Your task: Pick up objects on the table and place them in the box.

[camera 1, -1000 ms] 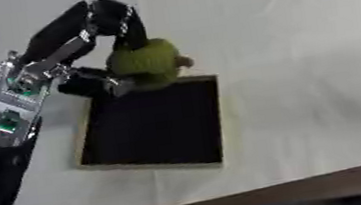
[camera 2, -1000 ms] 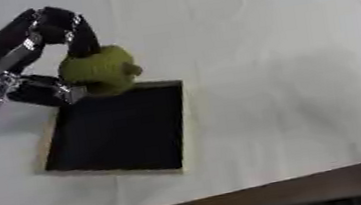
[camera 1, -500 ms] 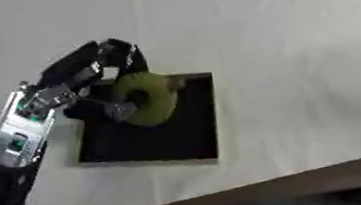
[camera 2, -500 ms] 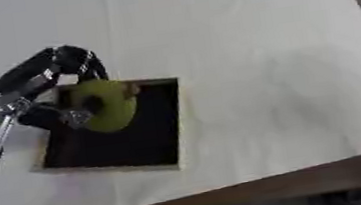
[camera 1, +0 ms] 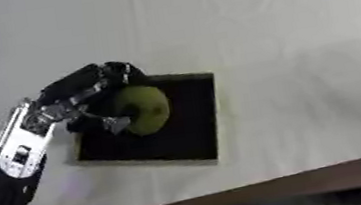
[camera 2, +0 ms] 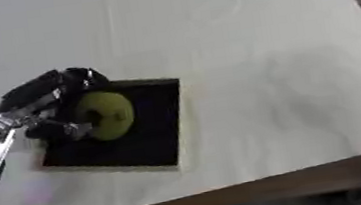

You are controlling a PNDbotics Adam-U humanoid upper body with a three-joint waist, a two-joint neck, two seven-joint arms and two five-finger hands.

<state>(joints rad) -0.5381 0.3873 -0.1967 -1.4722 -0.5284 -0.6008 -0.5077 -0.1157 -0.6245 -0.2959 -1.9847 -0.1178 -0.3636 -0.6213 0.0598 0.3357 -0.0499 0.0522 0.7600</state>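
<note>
The left hand [camera 1: 87,100] is now reaching down into the box [camera 1: 196,122], where a second ago it was holding the green fruit [camera 1: 143,108] above the box's far edge, clear of the rim. Half a second ago the fruit was crossing over the rim; now it is sitting low over the black floor in the left half of the box, so the carry is over and the lowering is nearly done. The fingers are curling over the far side of the fruit and the thumb is at its near left side, but the hand is already opening around it. I cannot tell whether the fruit is already touching the floor of the box or hanging just above it.

The box is lying on the table [camera 1: 280,35], toward its near left part, with its right half bare. No other loose object is showing on the table in either view, and the right hand is not showing at all.

For the task, this means the fruit is as good as placed: the fingers are already spreading, and what seems to be remaining is for the hand to lift out without dragging the fruit or the box along.
</note>
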